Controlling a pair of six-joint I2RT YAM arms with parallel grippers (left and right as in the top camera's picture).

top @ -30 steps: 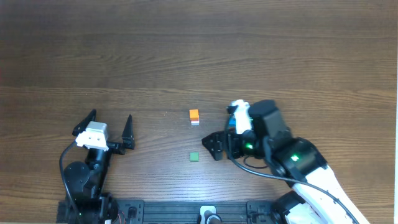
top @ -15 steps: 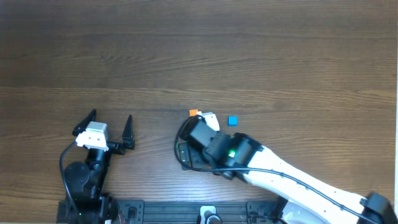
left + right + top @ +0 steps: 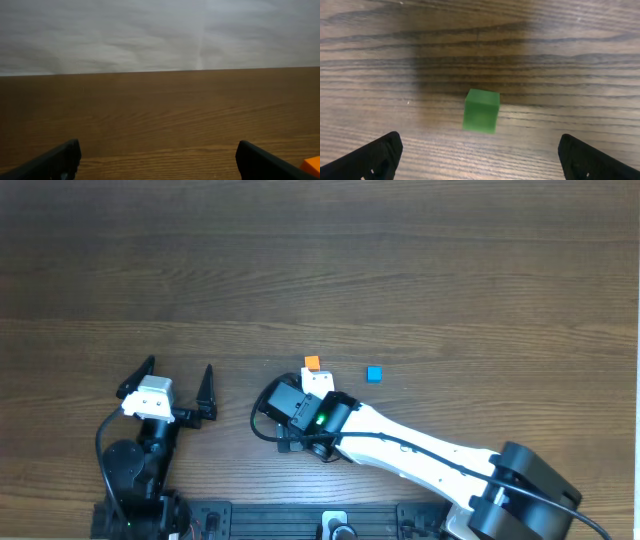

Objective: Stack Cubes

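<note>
Here, starting at the left: find the left gripper (image 3: 178,370) parked close to its own base, fingers spread wide with nothing between them; leave it idle. Moving rightward, note the right gripper (image 3: 479,150) reaching across the middle of the wooden table (image 3: 450,260) and hovering over the green cube (image 3: 481,111), fingers far apart and gripping nothing. Looks, by the wrist view, like the approach to a pick: green cube flat on the wood, roughly centred between the two open fingers, a little ahead of the fingertips and seemingly turned slightly off square to them. To do this well, ease forward until level with the cube's middle, twist the wrist a touch to face two opposite sides squarely, then descend straight down, stopping just short of the wood. Close gently and evenly to avoid skidding the cube sideways, then lift straight up before any sideways travel. Further back, just beside the right arm's wrist, mind the orange cube (image 3: 312,363), probably the stacking target; cannot tell whether the white patch below it belongs to another cube or to the arm. Keep the arm from brushing it while rising. Rightmost, well apart from the gripper, leave the blue cube (image 3: 374,374) for later.
</note>
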